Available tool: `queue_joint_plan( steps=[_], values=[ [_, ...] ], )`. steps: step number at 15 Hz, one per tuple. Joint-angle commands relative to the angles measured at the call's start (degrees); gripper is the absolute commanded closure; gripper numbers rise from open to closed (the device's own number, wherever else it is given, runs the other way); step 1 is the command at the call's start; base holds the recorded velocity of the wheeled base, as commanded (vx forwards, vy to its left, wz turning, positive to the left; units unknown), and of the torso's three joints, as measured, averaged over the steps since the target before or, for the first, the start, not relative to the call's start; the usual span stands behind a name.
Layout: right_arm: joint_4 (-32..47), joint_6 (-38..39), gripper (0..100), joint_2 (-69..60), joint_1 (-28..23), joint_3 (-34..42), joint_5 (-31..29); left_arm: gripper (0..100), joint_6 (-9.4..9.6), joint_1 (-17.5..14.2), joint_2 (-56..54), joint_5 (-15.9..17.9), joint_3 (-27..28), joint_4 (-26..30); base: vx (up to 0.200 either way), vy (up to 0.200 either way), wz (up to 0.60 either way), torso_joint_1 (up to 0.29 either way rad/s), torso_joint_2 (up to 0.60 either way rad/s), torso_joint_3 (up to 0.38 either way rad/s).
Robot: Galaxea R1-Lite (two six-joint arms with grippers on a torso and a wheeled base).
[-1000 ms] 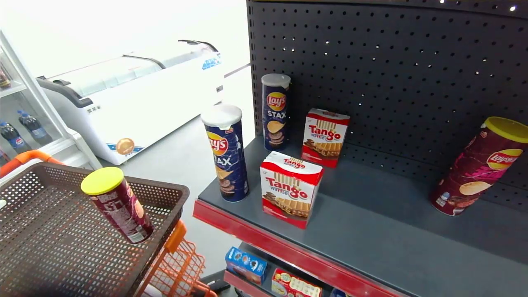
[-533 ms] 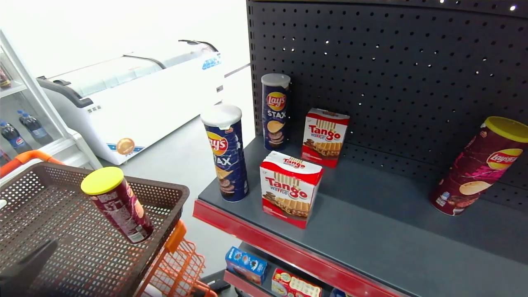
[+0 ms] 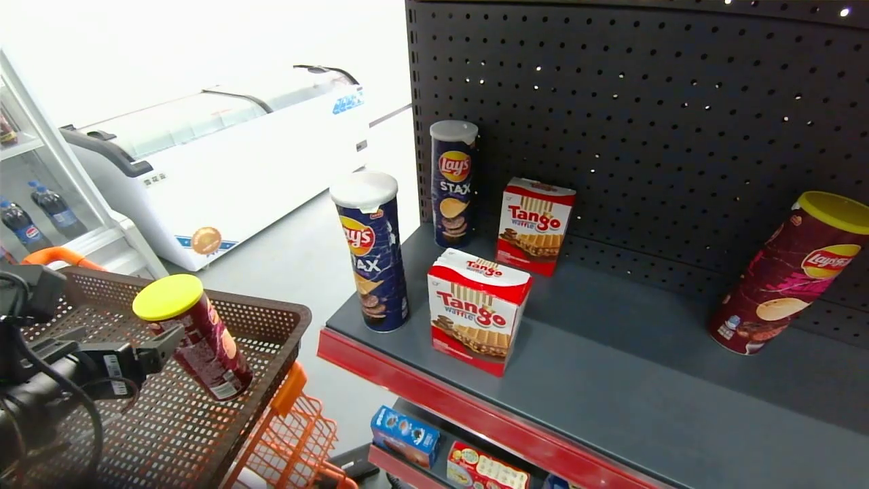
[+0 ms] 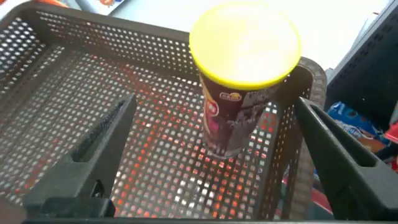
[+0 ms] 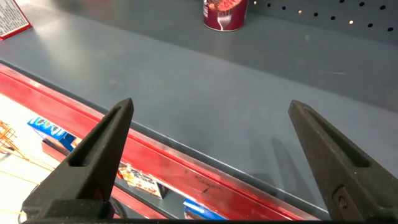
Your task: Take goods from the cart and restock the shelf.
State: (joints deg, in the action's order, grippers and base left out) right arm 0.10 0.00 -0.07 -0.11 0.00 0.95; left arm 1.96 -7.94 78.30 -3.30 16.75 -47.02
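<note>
Maroon can (image 3: 204,346) with yellow lid (image 3: 168,297) stands in the basket (image 3: 271,309), left gripper (image 4: 214,106) spread near it; right gripper (image 5: 211,107) spread above the shelf (image 5: 249,74).

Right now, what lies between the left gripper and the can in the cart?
Only bare mesh of the basket. The left wrist view shows the left gripper open toward the can, with nothing between.

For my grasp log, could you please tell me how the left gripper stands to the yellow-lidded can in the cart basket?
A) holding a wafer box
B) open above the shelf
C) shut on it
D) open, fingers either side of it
D: the left gripper is open, its fingers wide apart, with the yellow-lidded can standing in the basket between them and a clear gap on each side.
</note>
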Motion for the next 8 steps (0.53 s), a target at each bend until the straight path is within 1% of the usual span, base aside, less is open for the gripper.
queue_joint_plan(
  steps=[1,5,6,8],
  values=[
    [-0.01,0.00,0,0.07,0.02,0.00,0.02,0,-1.17,1.61,15.30,0.23,-2.86,-10.73,0.000,0.000,0.00,0.000,0.00,0.000],
    [-0.01,0.00,0,0.07,0.02,-0.09,0.02,0,-1.35,1.61,23.13,0.23,-2.51,-18.28,0.000,0.000,0.00,0.000,0.00,0.000],
    [-0.01,0.00,0,0.07,0.02,0.00,0.02,0,-1.35,1.70,25.23,0.23,-2.25,-21.45,0.000,0.000,0.00,0.000,0.00,0.000],
    [-0.01,0.00,0,0.07,0.02,0.00,0.02,0,-1.26,1.78,27.70,0.23,-1.28,-25.49,0.000,0.000,0.00,0.000,0.00,0.000]
  ],
)
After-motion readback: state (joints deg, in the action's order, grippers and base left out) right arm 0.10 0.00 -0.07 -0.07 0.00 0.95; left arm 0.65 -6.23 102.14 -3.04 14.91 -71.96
